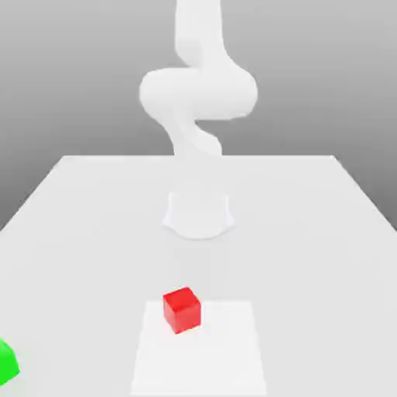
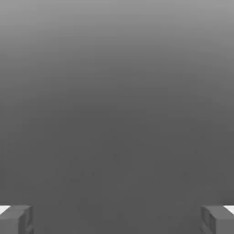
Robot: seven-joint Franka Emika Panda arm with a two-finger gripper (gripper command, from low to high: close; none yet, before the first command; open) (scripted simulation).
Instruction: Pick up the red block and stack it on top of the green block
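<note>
Red block (image 1: pixel 182 310), one, on the white patch (image 1: pixel 205 357) of the counter (image 1: pixel 310 264), apart from the green block (image 1: pixel 6 362); gripper (image 2: pixel 117 220), one, jaws spread, empty, presumably so to admit the block.

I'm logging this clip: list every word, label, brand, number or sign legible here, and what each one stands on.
There are none: no readable text on the red block, the green block, the white arm, the table, the pale patch on it or the pincer.
</note>
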